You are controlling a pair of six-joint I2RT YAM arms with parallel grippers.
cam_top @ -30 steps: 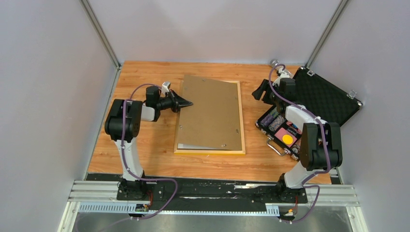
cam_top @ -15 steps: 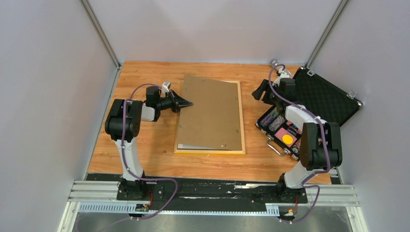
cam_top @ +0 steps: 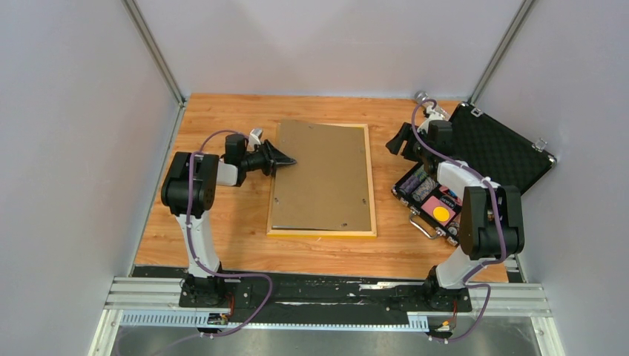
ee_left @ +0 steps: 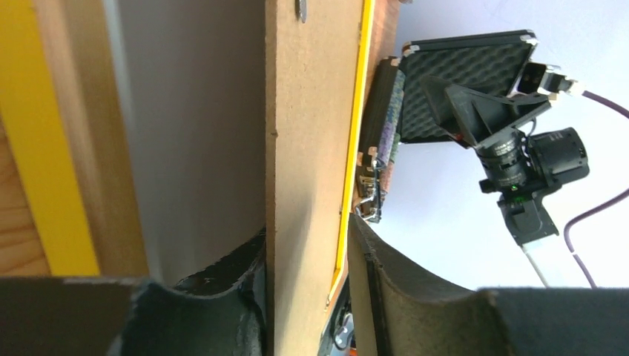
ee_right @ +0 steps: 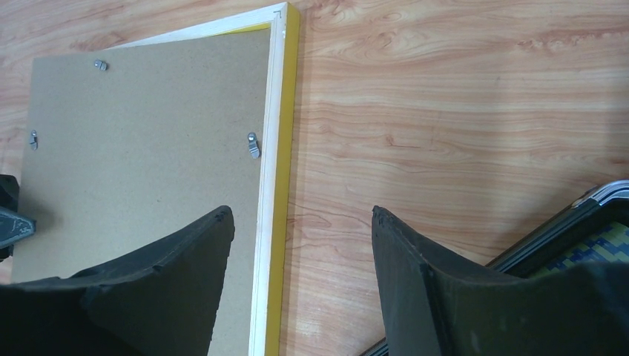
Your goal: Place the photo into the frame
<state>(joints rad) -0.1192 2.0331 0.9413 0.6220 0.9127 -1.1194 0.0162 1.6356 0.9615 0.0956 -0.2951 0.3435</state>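
Observation:
The yellow frame (cam_top: 323, 234) lies face down in the middle of the table. The brown backing board (cam_top: 323, 178) rests tilted on it, small clips showing. The photo is hidden. My left gripper (cam_top: 285, 159) sits at the board's left edge. In the left wrist view the board (ee_left: 304, 148) stands between the parted jaws of that gripper (ee_left: 308, 245), with a gap at one finger, so it is open. My right gripper (cam_top: 397, 141) hovers open just right of the frame. It straddles the frame's yellow rail (ee_right: 285, 111) and bare wood, its fingers (ee_right: 300, 215) holding nothing.
An open black foam-lined case (cam_top: 497, 148) with small items in it stands at the right, close behind the right arm; its corner (ee_right: 578, 230) shows in the right wrist view. Grey walls close in the table on three sides.
The backing board, held tilted and skewed over the frame before, still sits tilted and a little skewed on it. The left jaws have parted off the board's edge. The right arm has not moved.

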